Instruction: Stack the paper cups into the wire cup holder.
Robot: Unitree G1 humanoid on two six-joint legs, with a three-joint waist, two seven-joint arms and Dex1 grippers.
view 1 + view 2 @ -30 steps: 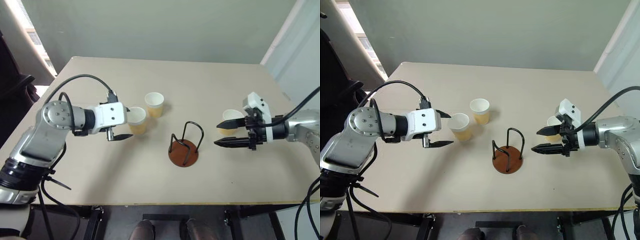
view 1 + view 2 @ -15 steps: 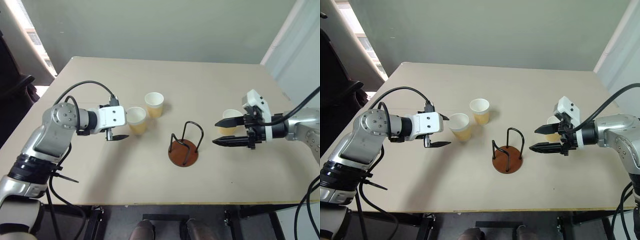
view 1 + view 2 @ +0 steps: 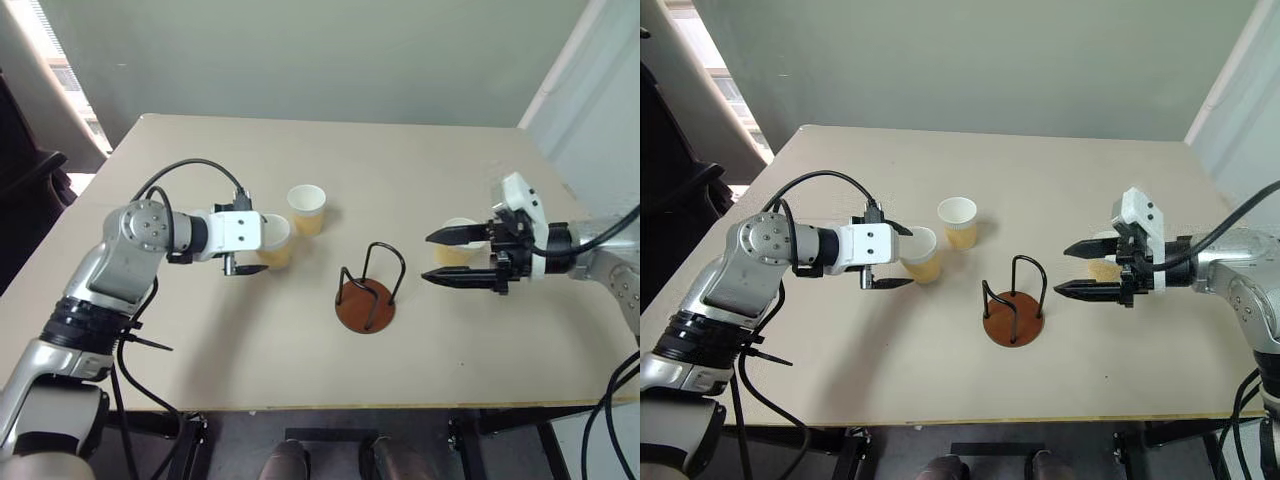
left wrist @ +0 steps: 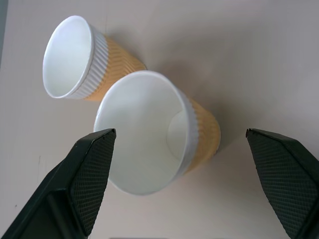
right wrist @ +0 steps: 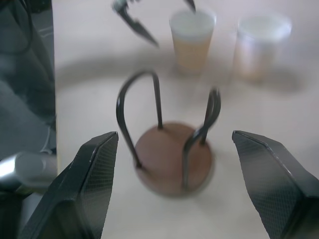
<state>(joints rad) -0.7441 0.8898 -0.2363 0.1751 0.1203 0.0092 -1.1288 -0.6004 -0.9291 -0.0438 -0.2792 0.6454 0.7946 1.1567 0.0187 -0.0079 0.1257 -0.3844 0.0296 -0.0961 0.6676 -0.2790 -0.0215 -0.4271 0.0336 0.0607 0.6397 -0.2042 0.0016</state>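
Your left gripper stands spread wide with nothing clamped; its two black fingers sit either side of the nearer paper cup, one on each flank, neither pressing the ribbed wall in the wrist view; that cup stands upright on the table, left of the middle, white mouth up and tan-yellow outside showing. The second paper cup stands upright just beside it, a little nearer the table's far edge and towards the centre; from the left wrist view the two cups are very close, though you cannot tell whether their walls touch.

The wire cup holder sits near the middle of the table, somewhat towards the near edge; its reddish-brown disc base lies flat and two black wire arches rise from it; nothing is in it.

Your right gripper hangs above the right side of the table, pointing across towards the holder; its fingers are well parted, one above the other, and they grip nothing. A third paper cup shows just behind those fingers; whether it stands on the table or touches the gripper you cannot tell. The right wrist view looks between the spread fingers at the holder, with the two cups beyond it.
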